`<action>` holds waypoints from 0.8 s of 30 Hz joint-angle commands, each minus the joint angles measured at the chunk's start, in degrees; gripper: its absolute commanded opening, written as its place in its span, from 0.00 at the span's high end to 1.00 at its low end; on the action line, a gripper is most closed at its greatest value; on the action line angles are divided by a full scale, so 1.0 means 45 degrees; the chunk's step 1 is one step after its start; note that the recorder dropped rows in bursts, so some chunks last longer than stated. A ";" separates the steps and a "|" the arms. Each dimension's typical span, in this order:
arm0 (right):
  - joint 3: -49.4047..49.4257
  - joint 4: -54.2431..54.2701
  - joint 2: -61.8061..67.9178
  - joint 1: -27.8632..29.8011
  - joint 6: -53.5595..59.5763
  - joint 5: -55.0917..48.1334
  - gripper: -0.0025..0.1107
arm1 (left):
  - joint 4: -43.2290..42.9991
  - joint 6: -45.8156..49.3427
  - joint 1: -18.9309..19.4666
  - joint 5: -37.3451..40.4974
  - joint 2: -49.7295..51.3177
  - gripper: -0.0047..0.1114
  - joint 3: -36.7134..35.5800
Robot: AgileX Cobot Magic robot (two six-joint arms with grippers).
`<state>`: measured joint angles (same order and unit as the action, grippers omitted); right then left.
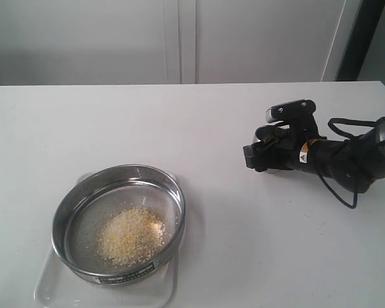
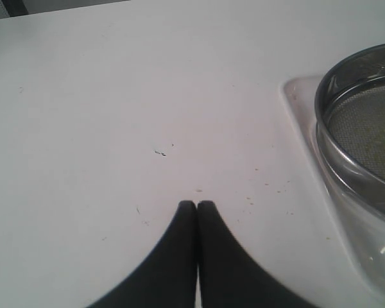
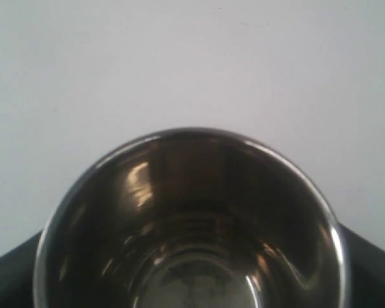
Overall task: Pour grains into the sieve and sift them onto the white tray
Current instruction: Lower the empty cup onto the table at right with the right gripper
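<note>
The sieve (image 1: 102,205), a wide metal ring with a mesh bottom, stands on the white tray (image 1: 54,292) at the front left. A heap of yellow and whitish grains (image 1: 131,236) lies on its mesh. At the right, my right gripper (image 1: 255,156) is shut on a small steel cup (image 3: 192,218), standing on the table; the cup's inside looks empty. The dark fingers (image 3: 9,263) show on either side of it. My left gripper (image 2: 197,205) is shut on nothing, low over bare table beside the tray (image 2: 301,109) and sieve (image 2: 346,163). It is out of the exterior view.
A white table (image 1: 199,128) runs back to a pale wall. A black cable (image 1: 346,199) loops under the right arm. Small specks (image 2: 160,153) dot the tabletop near the left gripper.
</note>
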<state>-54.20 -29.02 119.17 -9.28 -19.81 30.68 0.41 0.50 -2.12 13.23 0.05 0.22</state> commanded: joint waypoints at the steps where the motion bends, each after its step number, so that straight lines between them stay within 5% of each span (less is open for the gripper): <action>1: -0.0010 -0.0048 0.0097 0.0034 0.0128 -0.0162 0.44 | 0.0133 -0.0111 -0.0067 0.0022 -0.0011 0.96 -0.0049; 6: -0.0010 -0.0048 0.0097 0.0034 0.0128 -0.0326 0.20 | 0.0133 -0.0111 -0.0067 0.0022 -0.0011 0.96 -0.0049; 24: 0.0062 -0.1363 -0.1758 0.0034 -0.2013 -0.2364 0.19 | 0.0133 -0.0111 -0.0067 0.0022 -0.0011 0.96 -0.0049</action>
<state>-54.20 -31.75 112.88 -9.28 -25.08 21.48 0.41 0.50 -2.12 13.23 0.05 0.22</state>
